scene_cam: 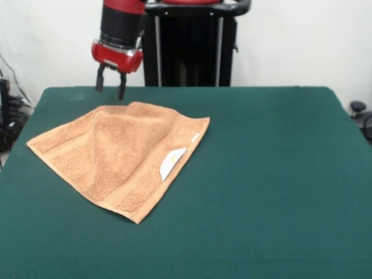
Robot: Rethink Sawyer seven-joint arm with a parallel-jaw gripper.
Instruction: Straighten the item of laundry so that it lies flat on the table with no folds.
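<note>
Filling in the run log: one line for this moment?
hand: open, above towel's far edge | towel: still creased | table: otherwise bare

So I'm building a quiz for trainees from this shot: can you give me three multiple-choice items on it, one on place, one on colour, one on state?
1. Where does the towel lie on the table in the front view?
A left part
B right part
C dead centre

2. What colour is the label?
A black
B white
C blue

3. How is the gripper?
A shut on the towel
B open above the table
C resting on the label

Answers: A, the towel sits left; B, the label is white; B, its fingers hang apart, holding nothing.
</note>
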